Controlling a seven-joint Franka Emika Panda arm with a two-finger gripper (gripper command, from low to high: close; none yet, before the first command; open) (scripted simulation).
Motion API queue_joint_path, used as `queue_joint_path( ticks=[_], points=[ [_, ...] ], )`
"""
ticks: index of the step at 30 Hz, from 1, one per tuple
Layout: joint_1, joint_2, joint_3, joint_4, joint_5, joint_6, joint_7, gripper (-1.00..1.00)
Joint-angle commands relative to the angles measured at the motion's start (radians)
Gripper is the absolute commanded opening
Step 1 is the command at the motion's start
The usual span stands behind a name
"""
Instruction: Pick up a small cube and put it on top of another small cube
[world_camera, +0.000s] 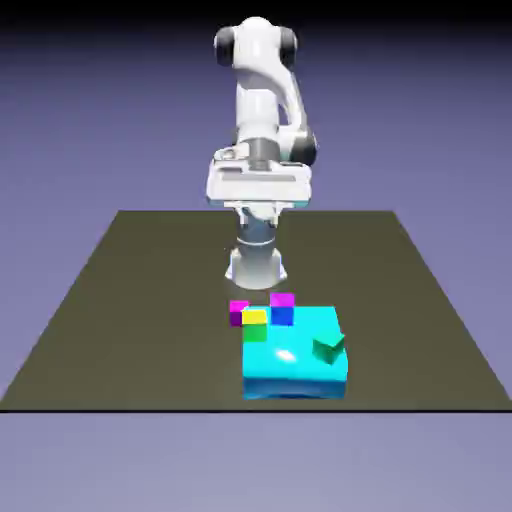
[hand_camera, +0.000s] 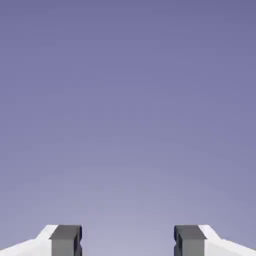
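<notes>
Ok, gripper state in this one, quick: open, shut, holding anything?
Gripper: open, nothing between the fingertips, only the blue-violet backdrop ahead of it.

A large cyan block (world_camera: 295, 365) lies on the dark table (world_camera: 120, 300) before a blue-violet backdrop (world_camera: 60, 110).

A magenta cube (world_camera: 238, 311), a yellow cube (world_camera: 254, 318) and a blue cube (world_camera: 282, 315) cluster together — touching or nearly so. The purple atop the blue one is its own top face — nothing stacked on it.
</notes>
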Motion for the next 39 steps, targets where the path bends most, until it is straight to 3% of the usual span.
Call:
queue_joint_path(
  ticks=[1, 20, 30, 31, 39],
  points=[
    [0.005, 0.032, -0.036, -0.002, 0.039, -0.041, 0.01, 0.0],
    [0.099, 0.63, -0.725, -0.039, 0.776, -0.828, 0.192, 0.0],
    [0.093, 0.883, -0.53, -0.005, 1.13, -0.817, -0.034, 0.0],
    [0.093, 0.883, -0.53, -0.005, 1.13, -0.817, -0.034, -1.0],
    [0.098, 0.666, -0.697, -0.034, 0.826, -0.827, 0.16, -1.0]
  ],
)
